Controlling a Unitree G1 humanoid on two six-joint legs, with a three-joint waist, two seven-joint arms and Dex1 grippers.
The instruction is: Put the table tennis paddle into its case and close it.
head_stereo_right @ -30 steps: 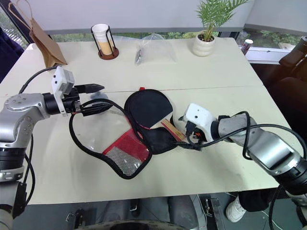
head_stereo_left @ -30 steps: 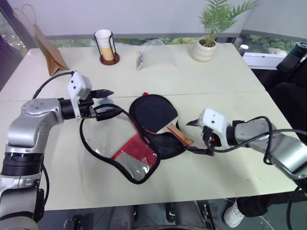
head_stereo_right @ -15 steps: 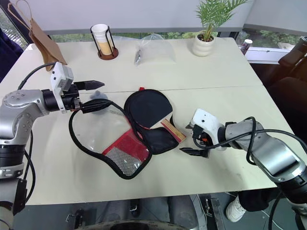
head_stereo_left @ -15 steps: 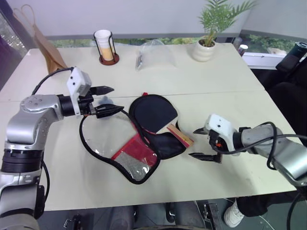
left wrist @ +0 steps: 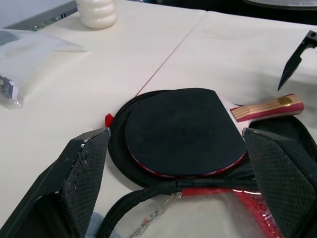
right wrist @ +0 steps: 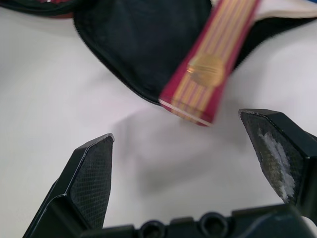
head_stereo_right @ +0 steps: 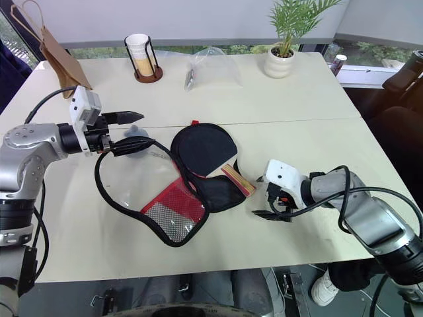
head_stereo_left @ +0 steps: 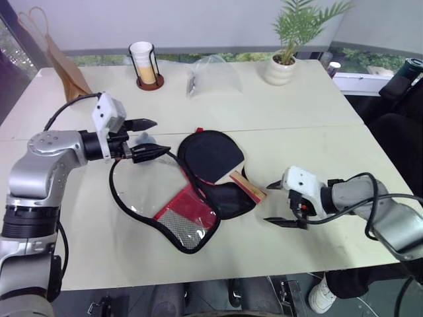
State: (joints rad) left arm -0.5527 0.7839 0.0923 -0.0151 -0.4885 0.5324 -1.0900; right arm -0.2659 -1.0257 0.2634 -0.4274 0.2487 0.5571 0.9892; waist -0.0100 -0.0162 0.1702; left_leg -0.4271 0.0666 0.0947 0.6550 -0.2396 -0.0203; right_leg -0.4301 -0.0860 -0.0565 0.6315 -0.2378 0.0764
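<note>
Both tools gape empty: left tool (head_stereo_left: 140, 138) level above case (head_stereo_left: 173, 218), right tool (head_stereo_left: 279, 204) angled toward paddle (head_stereo_left: 213, 156).

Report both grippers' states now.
Left gripper: open, holding nothing, beside the black fabric zip case.
Right gripper: open, empty, near the paddle's tan wooden handle.

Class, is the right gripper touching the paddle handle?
Apart. In the right wrist view, bare table separates the open right gripper from the paddle handle.
</note>
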